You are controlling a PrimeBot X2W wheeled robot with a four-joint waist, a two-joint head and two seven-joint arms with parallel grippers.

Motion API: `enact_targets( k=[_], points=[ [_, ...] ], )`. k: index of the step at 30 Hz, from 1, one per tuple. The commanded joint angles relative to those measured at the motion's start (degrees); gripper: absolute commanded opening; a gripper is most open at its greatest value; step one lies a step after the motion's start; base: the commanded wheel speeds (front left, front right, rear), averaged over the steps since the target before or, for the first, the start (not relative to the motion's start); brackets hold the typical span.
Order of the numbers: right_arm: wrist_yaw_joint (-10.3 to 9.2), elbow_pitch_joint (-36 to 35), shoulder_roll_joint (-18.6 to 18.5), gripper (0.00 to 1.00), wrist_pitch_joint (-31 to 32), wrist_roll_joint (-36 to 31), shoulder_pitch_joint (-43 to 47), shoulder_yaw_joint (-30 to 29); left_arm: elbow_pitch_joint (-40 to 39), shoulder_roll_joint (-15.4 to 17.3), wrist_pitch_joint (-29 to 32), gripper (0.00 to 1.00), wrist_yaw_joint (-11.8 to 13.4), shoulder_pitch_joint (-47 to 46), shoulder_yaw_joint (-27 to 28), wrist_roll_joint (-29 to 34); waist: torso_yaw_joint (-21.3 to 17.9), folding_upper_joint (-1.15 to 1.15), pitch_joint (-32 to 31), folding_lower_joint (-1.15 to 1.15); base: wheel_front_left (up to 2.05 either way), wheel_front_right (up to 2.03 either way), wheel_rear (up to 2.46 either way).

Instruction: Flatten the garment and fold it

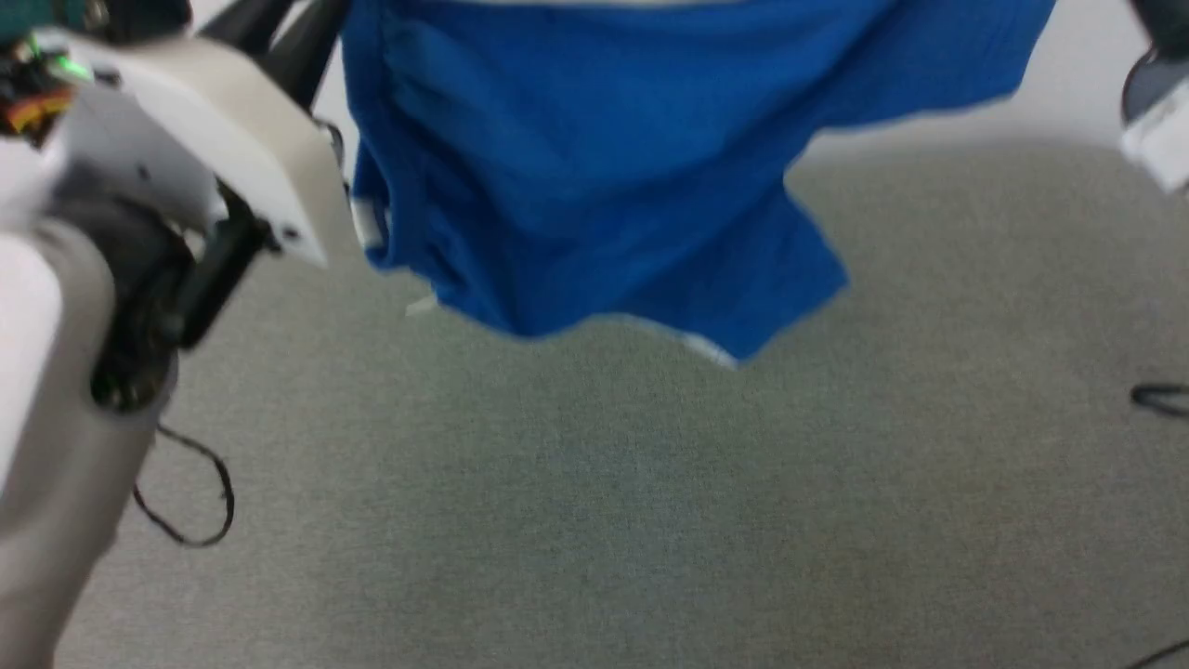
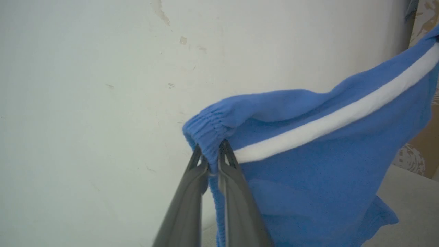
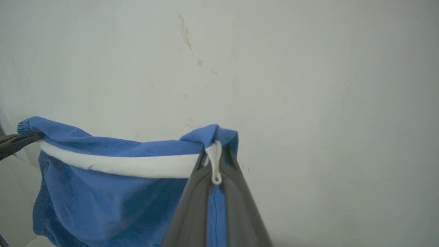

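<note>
Left gripper (image 2: 210, 154) clamping garment (image 1: 604, 167) waistband corner, right gripper (image 3: 215, 156) clamping opposite corner; hem hanging free above open grey surface (image 1: 650, 520).

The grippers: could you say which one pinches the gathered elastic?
The left gripper; the right gripper clamps the garment at a white trim end instead.

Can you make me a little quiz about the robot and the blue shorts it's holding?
1. True or false: the shorts lie flat on the grey carpet.
2. Look at the left end effector and the right end effector. How many pinch the shorts? A none, B one, C both.
3. Fill in: the stripe running along the shorts is ____.

Key: 1 false, they hang in the air. 2 C. 3 white.
</note>
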Motion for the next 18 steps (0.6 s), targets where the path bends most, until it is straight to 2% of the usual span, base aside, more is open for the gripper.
enact_targets(
  k=[1, 5, 9, 18],
  points=[
    [0.3, 1.0, -0.3, 0.0, -0.5, -0.4, -2.0, 0.3, 1.3, -0.5, 0.0, 0.0, -0.7, -2.0, 0.4, -0.2, -2.0, 0.0, 6.9, -0.01, 0.0, 0.0, 0.0],
    [0.3, 8.1, 0.1, 0.0, -4.7, -1.7, -10.2, 1.3, 9.6, -1.6, -1.6, 0.0, -3.4, -9.7, 0.2, 0.7, -3.4, 0.0, 12.4, -0.01, 0.0, 0.0, 0.0],
    [0.3, 17.0, 2.2, 0.0, -11.0, -4.2, -17.7, 2.3, 18.8, -4.3, -5.6, 0.0, -4.9, -16.8, 0.6, 1.5, -4.5, 0.0, 16.8, -0.01, 0.0, 0.0, 0.0],
    [0.3, 32.9, 4.2, 0.0, -23.1, -7.2, -29.2, 6.1, 36.0, -9.7, -16.3, 0.0, -6.1, -28.0, 0.8, 4.0, -4.5, 0.0, 23.7, -0.01, 0.0, 0.0, 0.0]
  ],
)
